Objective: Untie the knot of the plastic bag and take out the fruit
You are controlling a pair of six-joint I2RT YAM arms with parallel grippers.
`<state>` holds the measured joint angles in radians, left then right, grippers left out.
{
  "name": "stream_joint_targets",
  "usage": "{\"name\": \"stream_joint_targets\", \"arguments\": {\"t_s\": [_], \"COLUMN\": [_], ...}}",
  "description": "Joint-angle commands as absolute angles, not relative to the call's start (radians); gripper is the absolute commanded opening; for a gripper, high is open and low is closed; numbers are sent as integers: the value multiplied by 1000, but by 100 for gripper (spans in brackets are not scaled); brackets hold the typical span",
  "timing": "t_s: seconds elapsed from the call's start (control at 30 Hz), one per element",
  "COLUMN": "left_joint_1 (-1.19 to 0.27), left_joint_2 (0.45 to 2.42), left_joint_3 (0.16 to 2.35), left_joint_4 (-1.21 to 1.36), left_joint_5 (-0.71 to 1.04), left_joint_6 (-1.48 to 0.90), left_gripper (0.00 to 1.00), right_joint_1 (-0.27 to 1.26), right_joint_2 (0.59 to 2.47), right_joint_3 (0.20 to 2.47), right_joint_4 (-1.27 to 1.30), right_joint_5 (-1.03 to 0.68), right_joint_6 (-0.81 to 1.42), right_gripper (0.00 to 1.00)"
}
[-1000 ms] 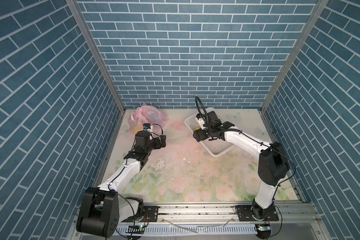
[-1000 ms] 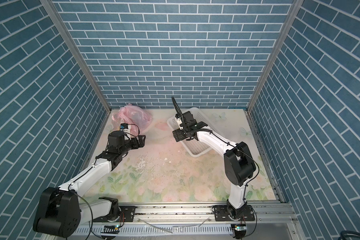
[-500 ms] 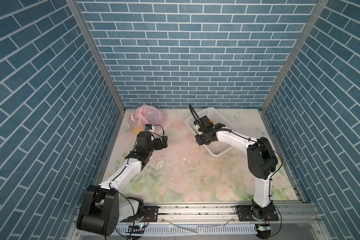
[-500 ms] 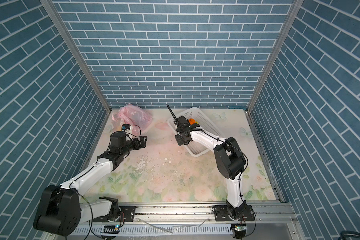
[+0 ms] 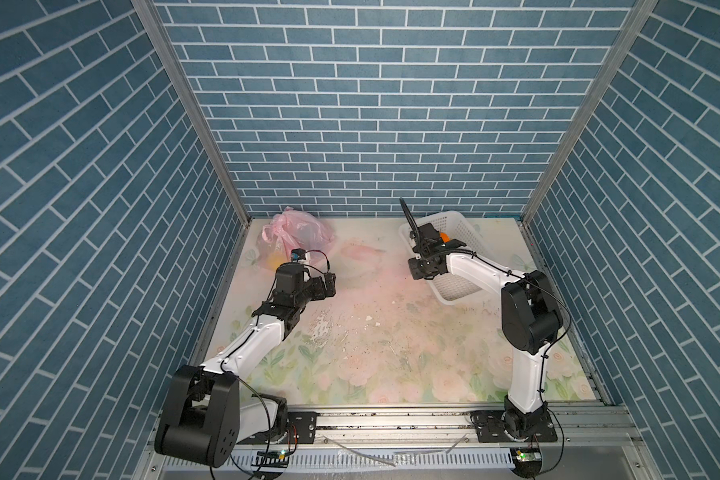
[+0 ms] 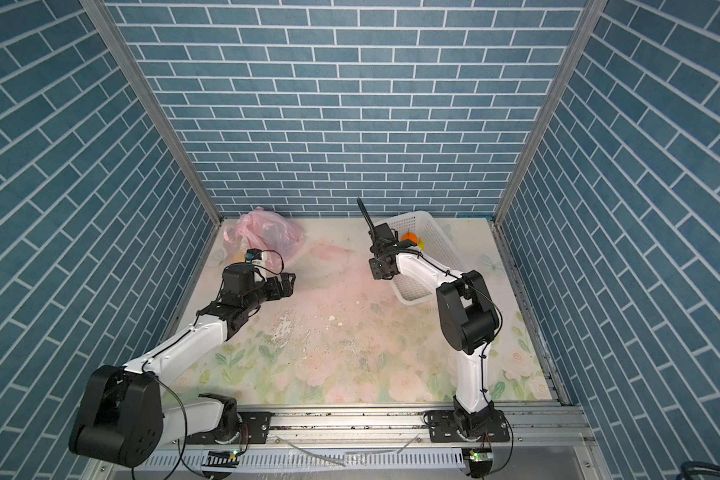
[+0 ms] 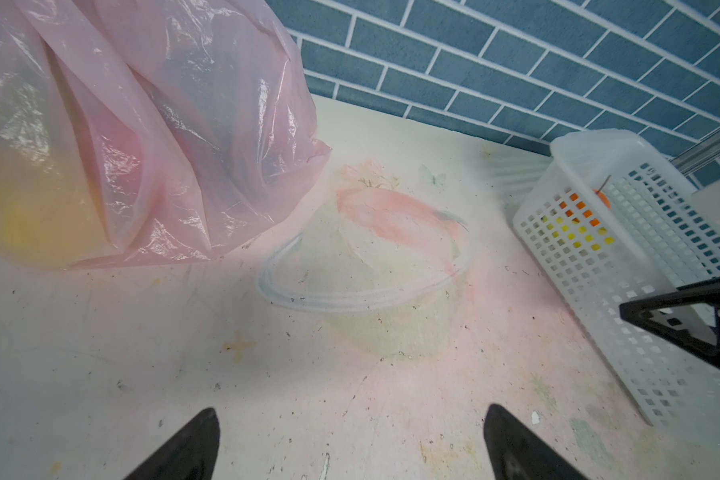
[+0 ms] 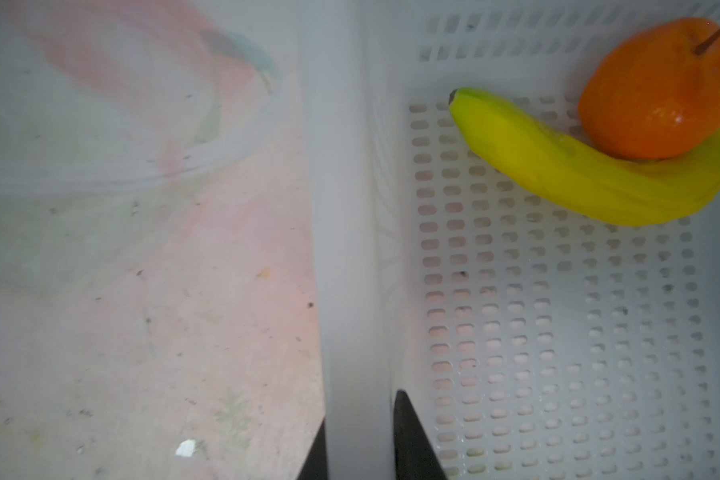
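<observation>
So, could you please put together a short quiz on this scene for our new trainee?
1. True or false: the left gripper grips the plastic bag.
2. What lies in the white basket? A) a banana and a tangerine; B) an apple and a lemon; C) nothing.
3. The right gripper closes on what?
Key: 1 false, it is open and empty; 2 A; 3 the basket's side wall.
</observation>
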<state>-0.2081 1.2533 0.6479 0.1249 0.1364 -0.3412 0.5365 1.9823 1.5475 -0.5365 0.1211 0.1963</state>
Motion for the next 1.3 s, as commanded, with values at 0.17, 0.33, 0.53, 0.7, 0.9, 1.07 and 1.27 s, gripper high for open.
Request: {"name": "stream_joint_targets", "arguments": {"t_s": [0.17, 0.33, 0.53, 0.7, 0.9, 1.07, 1.27], "left_joint_1": [-213, -214, -214, -214, -215, -214, -187], "left_joint_2": [1278, 1295, 1314, 1333, 1339, 1312, 1376], "left_joint_3": [687, 694, 728, 744, 772, 858, 1116], "left_joint_4": [119, 110, 109, 106, 88, -13, -280], "left_joint_5": [126, 127, 130, 134, 141, 86, -9], "left_joint_6": [-334, -326, -316, -313, -301, -298, -269], "left_gripper": [100, 100, 100, 100, 100, 100, 100], "right_joint_1": [395, 321, 274, 254, 249, 250, 265], "right_joint_2": [1999, 2030, 2070, 2102, 2137, 2097, 1976], "right_joint_3": [1556, 1587, 1612, 1646, 1718, 1744, 1710], "right_joint_4": [-558, -565, -557, -557, -587, -644, -700], "right_joint_5": [144, 133, 126, 113, 109, 80, 45], "right_joint_6": [145, 74, -19, -31, -43, -30, 20], "right_gripper": [16, 16, 16, 17, 20, 47, 71]}}
